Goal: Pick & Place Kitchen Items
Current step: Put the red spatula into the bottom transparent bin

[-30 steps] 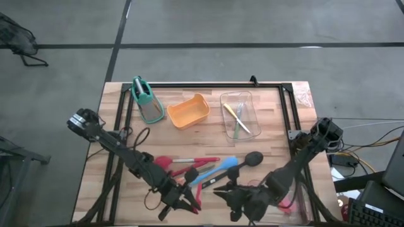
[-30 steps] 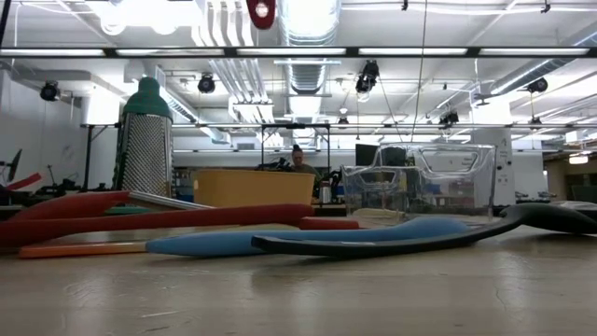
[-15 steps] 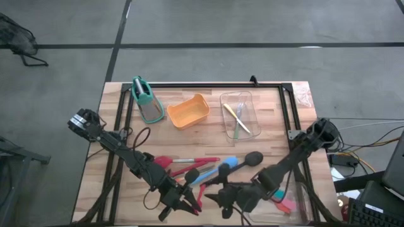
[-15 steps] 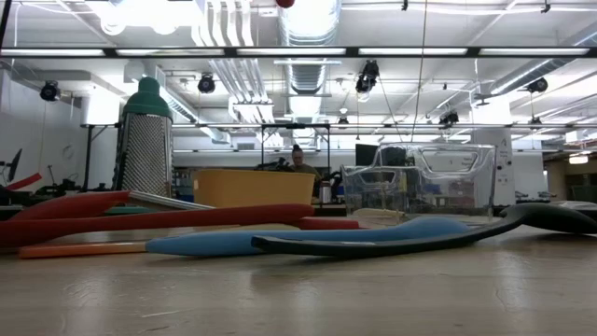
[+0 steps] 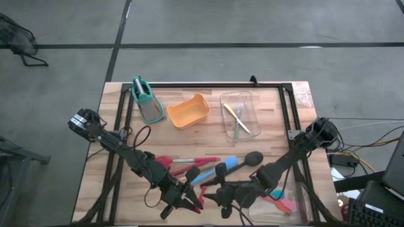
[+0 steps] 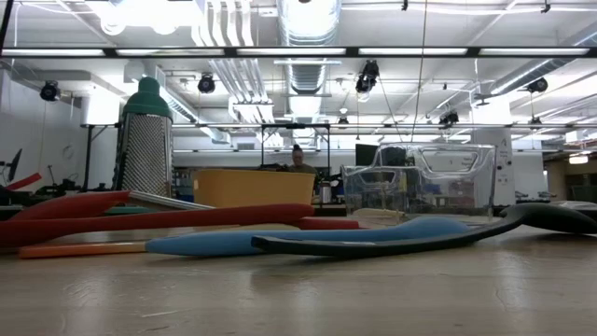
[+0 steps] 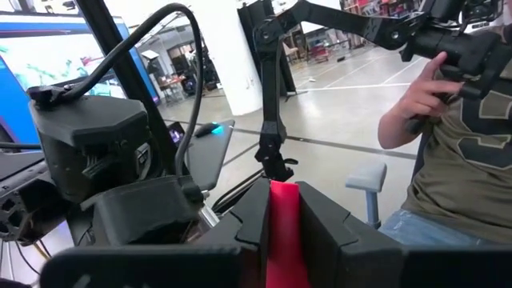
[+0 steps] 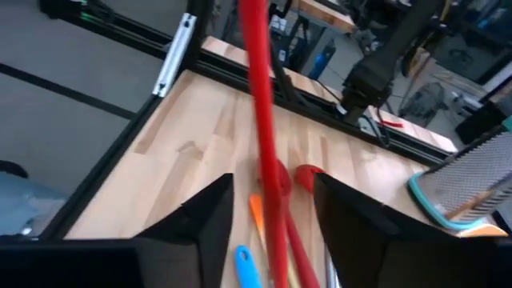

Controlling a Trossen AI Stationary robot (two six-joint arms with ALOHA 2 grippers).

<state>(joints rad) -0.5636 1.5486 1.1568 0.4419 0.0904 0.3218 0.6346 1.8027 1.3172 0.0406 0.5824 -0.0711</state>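
My left gripper hangs over the table's near edge, shut on a red utensil. My right gripper stands just right of it, open. Its fingers stand on either side of a long red handle with a gap on both sides. On the table's near middle lie a red spatula, a blue spatula, a black ladle and other slim utensils. In the low view the blue spatula and the ladle lie flat. My left gripper pinches the red utensil between its two fingers, and a short red end sticks out past the fingertips. The fingers point level, slanting from the far left toward the table's near right. The utensil is lifted clear of the table.
At the back stand a teal-handled grater, an orange tub and a clear tray with yellow and green pieces. A second clear tray with pink and orange items is at the near right. A person sits beyond the near edge.
My right gripper has gone toward the table's left, closer to my left gripper. A red rounded end that hung at the top of the low view has risen out of that view.
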